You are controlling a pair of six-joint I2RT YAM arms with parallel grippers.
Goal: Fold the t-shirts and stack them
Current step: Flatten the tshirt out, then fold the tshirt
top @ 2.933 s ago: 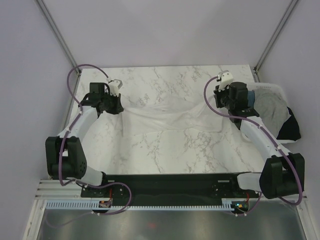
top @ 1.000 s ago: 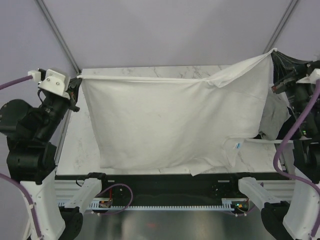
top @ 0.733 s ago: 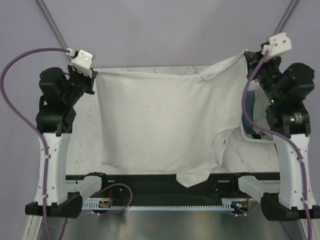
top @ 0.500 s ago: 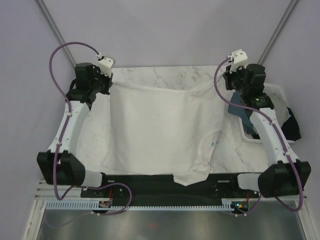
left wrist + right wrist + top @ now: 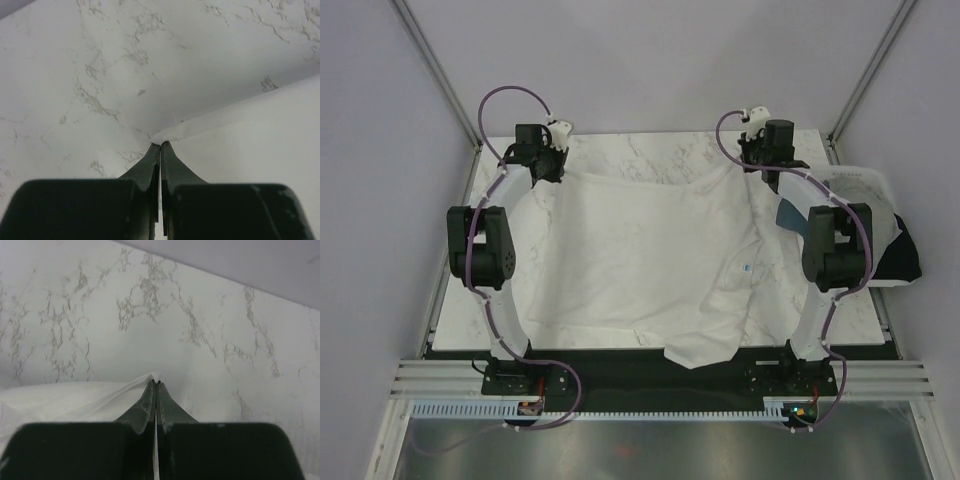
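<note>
The left end effector [image 5: 160, 146] pinches the white t-shirt's [image 5: 260, 160] corner over marble [image 5: 100, 60].

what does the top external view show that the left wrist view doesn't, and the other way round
Only the top view: the whole white t-shirt spread out, its far edge held up between the grippers, one sleeve over the near edge, and the bin of other shirts at right. Only the left wrist view: the left jaws pinched shut on the shirt's hemmed corner. Both: white cloth held up at its far edge above the marble surface.
</note>
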